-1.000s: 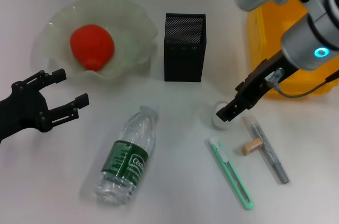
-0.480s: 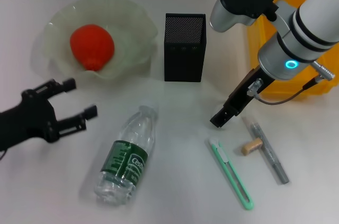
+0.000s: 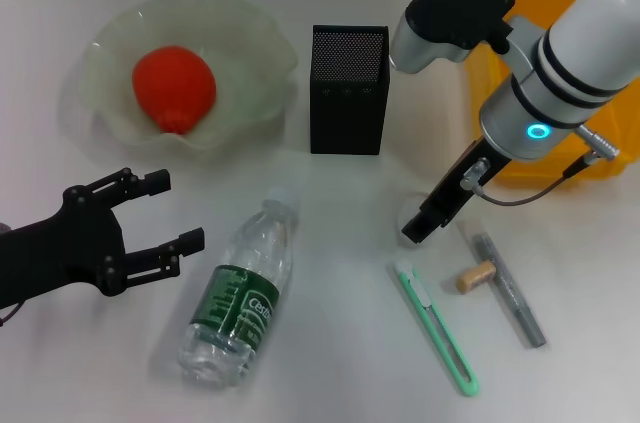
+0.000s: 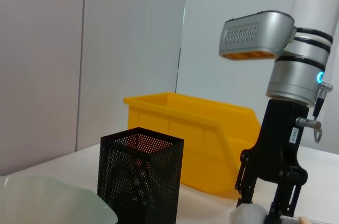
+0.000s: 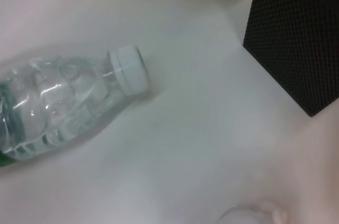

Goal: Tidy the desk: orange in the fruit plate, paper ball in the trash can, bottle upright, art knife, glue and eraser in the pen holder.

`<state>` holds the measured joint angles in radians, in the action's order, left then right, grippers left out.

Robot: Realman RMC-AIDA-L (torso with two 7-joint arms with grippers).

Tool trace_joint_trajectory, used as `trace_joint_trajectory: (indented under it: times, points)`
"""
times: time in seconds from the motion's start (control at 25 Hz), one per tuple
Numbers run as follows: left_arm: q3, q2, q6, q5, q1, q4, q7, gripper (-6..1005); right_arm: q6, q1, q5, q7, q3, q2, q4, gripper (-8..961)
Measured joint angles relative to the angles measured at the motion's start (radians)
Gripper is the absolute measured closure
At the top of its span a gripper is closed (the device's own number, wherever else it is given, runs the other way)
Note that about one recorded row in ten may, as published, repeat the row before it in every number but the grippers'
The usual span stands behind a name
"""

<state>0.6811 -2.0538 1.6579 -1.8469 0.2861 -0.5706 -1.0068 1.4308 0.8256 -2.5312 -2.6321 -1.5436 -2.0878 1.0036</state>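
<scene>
Here the right gripper [image 3: 418, 227] is low over the desk [image 3: 330, 343], just in front of the yellow trash can [image 3: 545, 63] that stands at the far right corner. Its fingers [image 4: 244, 181] straddle the white paper ball [image 4: 248, 214], one on each side; whether they press on it cannot be told. The left gripper [image 3: 150, 218] hovers near the left edge with its fingers spread open and holding nothing, just beside the bottle [image 3: 240, 293].

The bottle lies on its side toward the near edge, cap [image 5: 127, 69] pointing toward the far edge. The orange [image 3: 174, 88] sits in the fruit plate [image 3: 250, 48] at the far left. The black mesh pen holder [image 3: 347, 89] stands upright in the middle of the far side, between plate and trash can. Toward the near right, the green art knife [image 3: 437, 327], the eraser [image 3: 476, 276] and the grey glue [image 3: 508, 289] lie flat on the desk, the eraser touching the glue.
</scene>
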Motion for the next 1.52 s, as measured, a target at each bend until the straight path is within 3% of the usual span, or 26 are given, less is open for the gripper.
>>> trace_joint_trajectory:
  times: [0.16,0.32,0.36,0.48,0.56,0.6,0.68,0.72,0.88,0.96,1.0,1.04,1.12,1.28,1.4,1.44,1.52]
  points:
    - [0.000,0.003,0.013,-0.005,-0.002,0.000,-0.005,161,-0.002,0.001,0.000,0.002,0.000,0.000,0.010,263]
    - [-0.001,0.006,0.064,-0.035,-0.001,-0.004,-0.014,161,0.085,-0.034,0.006,-0.006,0.048,0.001,0.151,448]
    - [-0.002,0.006,0.067,-0.037,-0.001,-0.005,-0.017,161,0.152,-0.061,0.007,-0.011,0.106,0.002,0.268,499]
    - [-0.004,0.006,0.068,-0.039,-0.003,-0.006,-0.023,161,0.180,-0.076,0.006,-0.014,0.132,0.002,0.324,514]
    - [-0.004,0.006,0.070,-0.039,-0.003,-0.007,-0.028,161,0.255,-0.120,0.001,-0.017,0.248,0.005,0.498,523]
    - [-0.004,0.006,0.079,-0.039,-0.003,-0.008,-0.038,161,0.255,-0.120,0.001,-0.017,0.248,0.005,0.498,528]
    - [-0.006,0.006,0.094,-0.037,-0.003,-0.008,-0.042,161,0.300,-0.137,-0.001,-0.004,0.361,0.007,0.575,533]
    - [-0.008,0.006,0.098,-0.035,-0.003,-0.007,-0.044,161,0.313,-0.150,-0.002,0.037,0.483,0.010,0.600,533]
    - [-0.012,0.005,0.109,-0.031,0.000,-0.006,-0.063,161,0.267,-0.171,-0.003,0.120,0.669,0.022,0.546,533]
    - [-0.012,0.004,0.119,-0.031,0.008,-0.008,-0.088,161,0.235,-0.178,-0.001,0.141,0.702,0.027,0.506,534]
    - [-0.010,0.004,0.124,-0.033,0.020,-0.009,-0.103,161,0.170,-0.191,0.006,0.180,0.737,0.032,0.429,534]
    - [-0.010,0.004,0.124,-0.033,0.020,-0.009,-0.103,161,0.170,-0.191,0.006,0.180,0.737,0.032,0.429,534]
    - [-0.005,0.004,0.131,-0.037,0.032,-0.009,-0.109,161,0.042,-0.203,0.010,0.231,0.744,0.030,0.312,534]
    - [-0.001,-0.003,0.146,-0.043,0.050,-0.038,-0.158,162,-0.020,-0.212,0.033,0.267,0.746,0.023,0.249,515]
    - [0.040,-0.017,0.130,-0.053,0.064,-0.133,-0.319,162,-0.038,-0.269,0.194,0.353,0.749,0.011,0.248,487]
    - [0.040,-0.017,0.130,-0.053,0.064,-0.133,-0.319,162,-0.038,-0.269,0.194,0.353,0.749,0.011,0.248,441]
    - [0.117,-0.025,0.102,-0.044,0.068,-0.237,-0.469,162,-0.034,-0.331,0.387,0.479,0.749,0.011,0.238,350]
